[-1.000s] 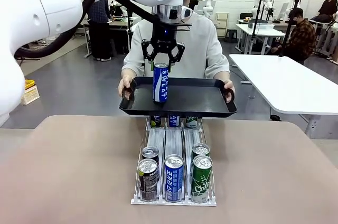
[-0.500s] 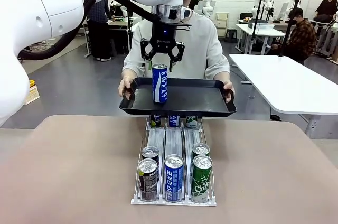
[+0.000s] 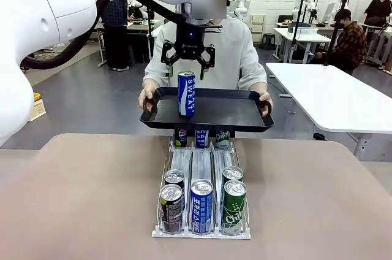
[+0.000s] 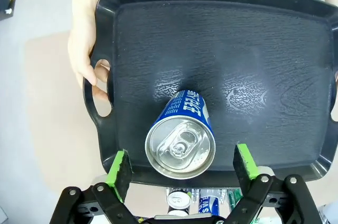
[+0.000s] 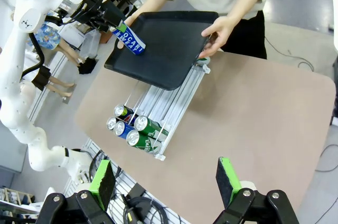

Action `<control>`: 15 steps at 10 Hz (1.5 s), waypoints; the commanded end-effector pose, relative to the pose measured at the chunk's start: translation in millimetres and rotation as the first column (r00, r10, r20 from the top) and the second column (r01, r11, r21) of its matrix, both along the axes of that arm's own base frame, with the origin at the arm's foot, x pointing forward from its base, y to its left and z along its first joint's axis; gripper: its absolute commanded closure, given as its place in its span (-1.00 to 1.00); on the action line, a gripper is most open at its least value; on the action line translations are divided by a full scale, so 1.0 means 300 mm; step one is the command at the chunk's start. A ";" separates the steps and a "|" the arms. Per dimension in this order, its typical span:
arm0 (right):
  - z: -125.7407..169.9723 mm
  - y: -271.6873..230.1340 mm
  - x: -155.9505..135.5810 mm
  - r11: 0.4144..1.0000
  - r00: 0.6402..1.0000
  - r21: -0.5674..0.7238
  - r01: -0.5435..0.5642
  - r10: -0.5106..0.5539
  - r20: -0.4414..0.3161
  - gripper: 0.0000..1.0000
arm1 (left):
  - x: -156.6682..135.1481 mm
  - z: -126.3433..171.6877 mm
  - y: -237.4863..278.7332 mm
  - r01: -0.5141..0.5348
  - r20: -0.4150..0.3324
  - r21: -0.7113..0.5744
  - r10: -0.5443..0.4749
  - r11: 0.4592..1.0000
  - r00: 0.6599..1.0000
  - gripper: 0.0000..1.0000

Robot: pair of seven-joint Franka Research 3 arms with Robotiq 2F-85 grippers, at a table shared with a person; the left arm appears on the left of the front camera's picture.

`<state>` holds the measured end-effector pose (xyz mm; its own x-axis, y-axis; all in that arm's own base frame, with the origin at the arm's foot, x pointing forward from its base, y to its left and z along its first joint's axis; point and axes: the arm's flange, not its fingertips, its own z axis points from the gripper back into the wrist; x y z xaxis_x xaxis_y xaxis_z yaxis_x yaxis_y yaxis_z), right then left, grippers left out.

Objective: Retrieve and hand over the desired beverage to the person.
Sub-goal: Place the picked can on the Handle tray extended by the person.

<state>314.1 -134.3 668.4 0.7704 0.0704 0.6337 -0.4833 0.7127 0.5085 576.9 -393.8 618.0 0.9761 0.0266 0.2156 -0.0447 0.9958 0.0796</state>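
Now set down: the can (image 3: 186,93) stands upright on the tray (image 3: 233,110), a little toward the robot's left of its middle. The left end effector (image 3: 187,71), closed on the can's top a second ago, has spread its jaws wide. It holds nothing. In the left wrist view the green pads (image 4: 120,167) flank the silver top with open space on either side and touch nothing.

The tray, not the bench (image 3: 318,211), carries the can. The person (image 3: 239,57) holds the tray level by its handles, one hand (image 3: 146,97) at each end, over the bench's far edge. The handover is therefore judged all but complete. What remains is probably to draw the arm back without knocking the can, which is tall, narrow-based and easily tipped.

The can is slim and blue, with white lettering running down its side. Its silver top is closed, the pull tab lying flat, and no dent shows.

Below the tray's near rim, a rack (image 3: 193,163) on the bench keeps the other cans in three lanes, with black, blue and green at the front. The right end effector (image 5: 165,182) hangs high above the bench, jaws wide and empty.
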 end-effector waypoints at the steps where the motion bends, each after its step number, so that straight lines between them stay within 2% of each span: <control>1: -0.001 0.001 0.007 0.999 1.000 0.028 -0.022 0.021 0.020 -1.00 | 0.000 0.061 -0.018 0.048 0.001 0.016 -0.048 0.999 0.999 -1.00; 2: -0.001 0.001 0.007 0.999 1.000 0.028 -0.022 0.021 0.020 -1.00 | -0.093 0.128 0.004 0.088 0.040 0.012 -0.089 0.996 0.995 -1.00; 3: -0.001 0.001 0.007 0.999 1.000 0.028 -0.022 0.021 0.020 -1.00 | -0.235 0.224 0.064 0.162 0.154 -0.008 -0.159 0.987 0.975 -1.00; 4: -0.001 0.001 0.007 0.999 1.000 0.028 -0.022 0.021 0.020 -1.00 | -0.402 0.276 0.142 0.187 0.245 -0.017 -0.177 0.982 0.953 -1.00; 5: -0.001 0.001 0.007 0.999 1.000 0.028 -0.022 0.021 0.020 -1.00 | -0.569 0.260 0.229 0.180 0.293 -0.023 -0.165 0.983 0.942 -1.00; 8: -0.001 0.001 0.007 0.999 1.000 0.028 -0.022 0.021 0.020 -1.00 | -0.824 0.144 0.424 0.283 0.346 -0.149 -0.219 0.947 0.913 -1.00; 10: -0.001 0.001 0.007 0.999 1.000 0.028 -0.022 0.021 0.020 -1.00 | -0.878 0.102 0.582 0.326 0.346 -0.226 -0.237 0.918 0.908 -1.00; 11: -0.001 0.001 0.007 0.999 1.000 0.028 -0.022 0.021 0.020 -1.00 | -0.927 0.071 0.626 0.311 0.321 -0.250 -0.224 0.917 0.920 -1.00; 13: -0.001 0.001 0.007 0.999 1.000 0.028 -0.022 0.021 0.020 -1.00 | -0.923 0.050 0.709 0.304 0.273 -0.278 -0.228 0.911 0.935 -1.00; 15: -0.001 0.001 0.007 0.999 1.000 0.028 -0.022 0.021 0.020 -1.00 | -0.932 0.020 0.718 0.289 0.247 -0.291 -0.220 0.912 0.944 -1.00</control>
<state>314.5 -134.5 668.0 0.7714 0.0713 0.6323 -0.4834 0.7119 0.5095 295.2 -172.5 616.0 0.8945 -0.1078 0.4340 0.2158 0.9540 -0.2080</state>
